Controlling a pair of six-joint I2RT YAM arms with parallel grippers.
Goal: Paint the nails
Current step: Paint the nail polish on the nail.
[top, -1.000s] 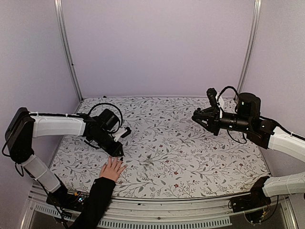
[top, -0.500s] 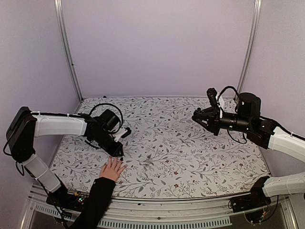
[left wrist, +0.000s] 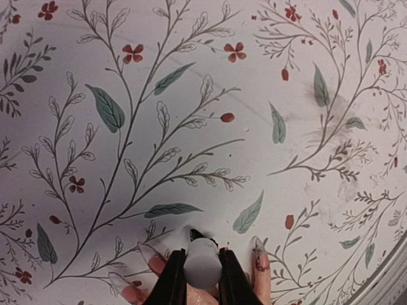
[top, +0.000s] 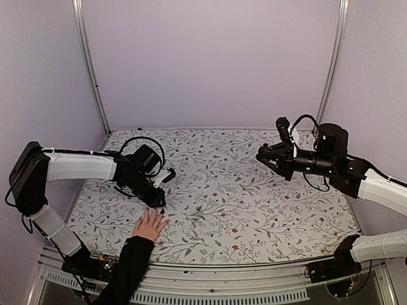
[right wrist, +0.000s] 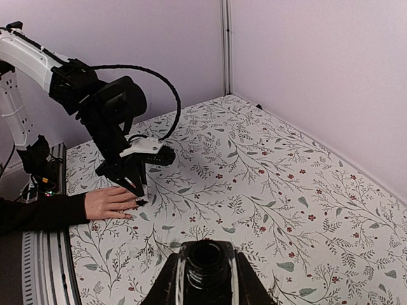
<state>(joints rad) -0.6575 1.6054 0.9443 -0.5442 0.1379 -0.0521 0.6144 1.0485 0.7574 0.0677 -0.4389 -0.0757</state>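
Observation:
A light-skinned hand (top: 150,225) with a black sleeve lies flat near the table's front left, fingers spread. My left gripper (top: 158,204) is shut on the white cap of a polish brush (left wrist: 203,267) and hovers over the fingertips. The dark brush tip (left wrist: 194,234) points down at the middle fingertip, which the cap hides. The neighbouring nails (left wrist: 257,245) are long and pale with reddish marks. My right gripper (top: 262,155) is raised at the right, shut on a small dark open bottle (right wrist: 206,259). The hand (right wrist: 109,202) and left gripper (right wrist: 135,185) also show in the right wrist view.
The floral tablecloth (top: 254,210) covers the table. Pale walls and two metal posts (top: 89,63) close in the back and sides. A black cable (top: 143,141) loops above the left wrist.
The left gripper has shifted a little to the right over the fingertips. The right arm and the hand have not moved.

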